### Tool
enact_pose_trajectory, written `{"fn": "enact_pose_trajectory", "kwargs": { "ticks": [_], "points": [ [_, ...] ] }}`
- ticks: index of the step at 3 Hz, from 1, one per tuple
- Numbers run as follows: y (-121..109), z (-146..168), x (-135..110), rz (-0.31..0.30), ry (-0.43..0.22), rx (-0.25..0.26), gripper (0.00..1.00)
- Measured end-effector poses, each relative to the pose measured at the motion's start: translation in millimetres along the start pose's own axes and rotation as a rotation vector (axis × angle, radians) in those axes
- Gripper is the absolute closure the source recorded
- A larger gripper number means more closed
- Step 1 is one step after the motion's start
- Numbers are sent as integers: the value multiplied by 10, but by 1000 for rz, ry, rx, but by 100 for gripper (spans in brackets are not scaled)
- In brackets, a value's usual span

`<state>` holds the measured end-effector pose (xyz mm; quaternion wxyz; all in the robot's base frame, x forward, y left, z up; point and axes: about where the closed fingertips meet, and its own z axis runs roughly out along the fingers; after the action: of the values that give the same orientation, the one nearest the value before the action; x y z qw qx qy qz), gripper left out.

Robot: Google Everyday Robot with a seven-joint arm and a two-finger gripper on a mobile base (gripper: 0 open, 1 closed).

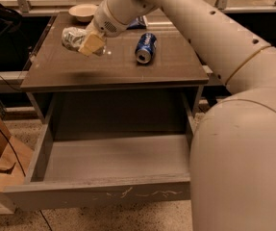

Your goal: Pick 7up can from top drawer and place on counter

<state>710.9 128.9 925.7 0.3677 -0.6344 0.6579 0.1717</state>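
The 7up can [73, 36] hangs in the air over the left rear part of the counter [118, 67], its shadow falling on the wood below. It lies sideways, long axis running roughly left to right. The gripper [87, 42] comes in from the can's right, and its tan fingers [93, 44] are clamped around the can's right end. My judgement is that the way to the counter is straight down.

The count is one silvery can, one blue can [145, 47] on its side well to the right, one bowl [83, 12] behind, and one open top drawer [113, 160].
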Motion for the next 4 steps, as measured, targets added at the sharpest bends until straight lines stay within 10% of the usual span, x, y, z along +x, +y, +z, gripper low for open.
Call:
{"fn": "enact_pose_trajectory", "kwargs": {
  "ticks": [4],
  "points": [
    [-106, 578, 342, 72, 80, -38, 13]
  ]
}}
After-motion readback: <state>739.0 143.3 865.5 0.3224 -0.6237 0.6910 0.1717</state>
